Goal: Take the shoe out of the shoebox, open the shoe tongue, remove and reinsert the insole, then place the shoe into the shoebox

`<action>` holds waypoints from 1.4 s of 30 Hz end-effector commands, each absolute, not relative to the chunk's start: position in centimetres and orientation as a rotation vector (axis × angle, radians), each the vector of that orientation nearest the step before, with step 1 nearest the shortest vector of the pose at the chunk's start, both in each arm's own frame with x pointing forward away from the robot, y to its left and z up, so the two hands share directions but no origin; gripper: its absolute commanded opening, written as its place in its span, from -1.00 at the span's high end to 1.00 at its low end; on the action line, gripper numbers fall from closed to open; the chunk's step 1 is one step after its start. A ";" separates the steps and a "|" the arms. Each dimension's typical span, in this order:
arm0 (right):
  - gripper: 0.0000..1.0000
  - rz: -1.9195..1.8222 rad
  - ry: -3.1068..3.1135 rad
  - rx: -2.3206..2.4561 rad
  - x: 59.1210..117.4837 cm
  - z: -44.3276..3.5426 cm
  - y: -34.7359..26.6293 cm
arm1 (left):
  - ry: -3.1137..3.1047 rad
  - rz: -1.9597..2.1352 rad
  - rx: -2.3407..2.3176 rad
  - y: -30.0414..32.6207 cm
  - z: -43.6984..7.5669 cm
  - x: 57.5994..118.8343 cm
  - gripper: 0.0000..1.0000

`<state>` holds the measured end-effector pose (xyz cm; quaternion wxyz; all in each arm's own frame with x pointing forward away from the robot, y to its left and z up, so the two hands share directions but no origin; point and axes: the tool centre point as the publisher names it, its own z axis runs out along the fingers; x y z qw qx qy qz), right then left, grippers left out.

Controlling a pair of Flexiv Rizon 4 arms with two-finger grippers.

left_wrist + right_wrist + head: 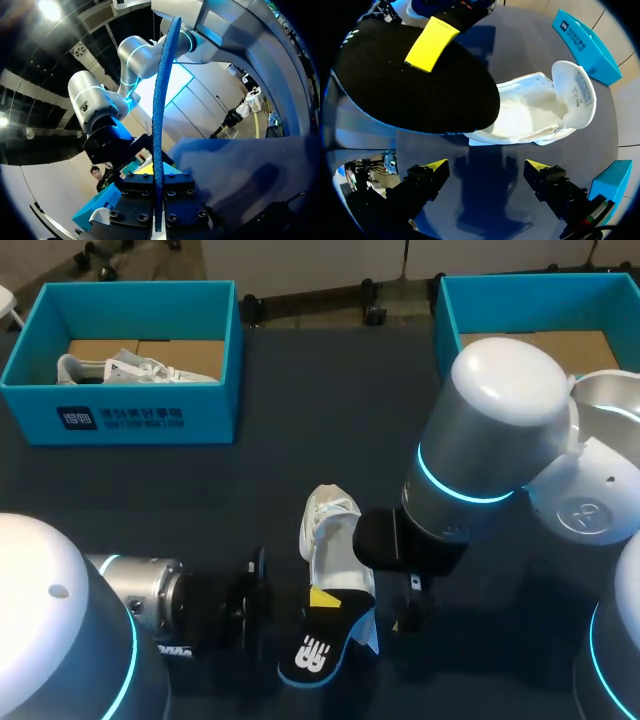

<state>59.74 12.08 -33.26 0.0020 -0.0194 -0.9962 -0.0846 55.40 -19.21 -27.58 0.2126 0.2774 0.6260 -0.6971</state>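
The left arm (140,595) lies low along the table's (330,390) near edge, its gripper (158,200) clamped on the insole (161,100). The right arm (490,440) bends down mid-table, its gripper (485,167) spread wide.

Two blue shoeboxes (120,420) (448,325); two white shoes (130,368) (330,530); one black insole (320,650); two grippers (158,175) (487,167).

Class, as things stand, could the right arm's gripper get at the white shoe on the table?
Probably yes: the right gripper is open with the shoe just ahead, nothing between. The insole in the left gripper covers only one end.
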 end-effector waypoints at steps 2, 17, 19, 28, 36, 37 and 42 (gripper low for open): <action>-1.00 -0.266 -3.126 -0.061 59.7 -33.5 12.2 | 1.742 -1.941 0.761 -19.8 -28.3 55.9 1.00; -1.00 -0.266 -3.126 -0.061 59.7 -33.5 12.2 | 1.784 -1.920 0.719 -19.8 -29.9 57.3 1.00; -1.00 -0.266 -3.126 -0.061 59.7 -33.5 12.2 | 1.789 -1.911 0.712 -19.8 -30.1 57.5 1.00; -1.00 -0.266 -3.126 -0.061 59.7 -33.5 12.2 | 1.812 -1.851 0.691 -19.7 -31.1 58.4 1.00; -1.00 -0.266 -3.126 -0.061 59.7 -33.5 12.2 | 1.839 -1.836 0.664 -19.5 -31.9 59.3 1.00; -1.00 -0.266 -3.126 -0.061 59.7 -33.5 12.2 | 1.843 -1.834 0.660 -19.5 -32.0 59.4 1.00; -1.00 -0.266 -3.126 -0.061 59.7 -33.5 12.2 | 1.849 -1.815 0.653 -19.6 -32.6 60.0 1.00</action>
